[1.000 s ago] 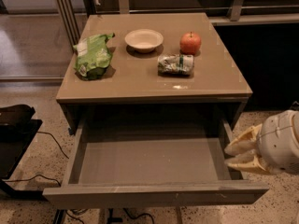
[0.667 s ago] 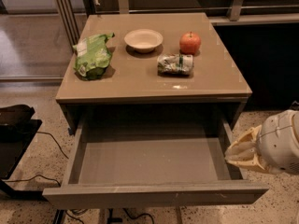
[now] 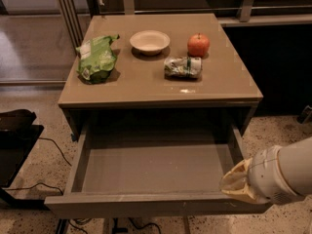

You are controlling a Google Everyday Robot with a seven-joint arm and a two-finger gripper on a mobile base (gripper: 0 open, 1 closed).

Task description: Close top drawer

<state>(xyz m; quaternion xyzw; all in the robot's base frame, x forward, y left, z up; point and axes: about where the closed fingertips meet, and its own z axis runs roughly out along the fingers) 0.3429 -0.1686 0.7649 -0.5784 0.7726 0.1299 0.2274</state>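
Observation:
The top drawer [image 3: 156, 165] is pulled far out of the cabinet and is empty inside. Its plain flat front panel [image 3: 141, 204] runs along the bottom of the camera view. My gripper [image 3: 235, 183] comes in from the right on a white arm and sits at the drawer's front right corner, against the right end of the front panel. Its tan fingers point left toward the drawer.
On the glossy taupe tabletop [image 3: 146, 84] lie a green chip bag [image 3: 97, 58], a white bowl [image 3: 149, 41], a red apple [image 3: 198, 44] and a crumpled can [image 3: 182, 67]. A black object [image 3: 14, 130] with cables stands on the speckled floor at the left.
The view has not shifted. My gripper has moved a little left and forward, closer to the drawer's front right corner. The drawer stays open.

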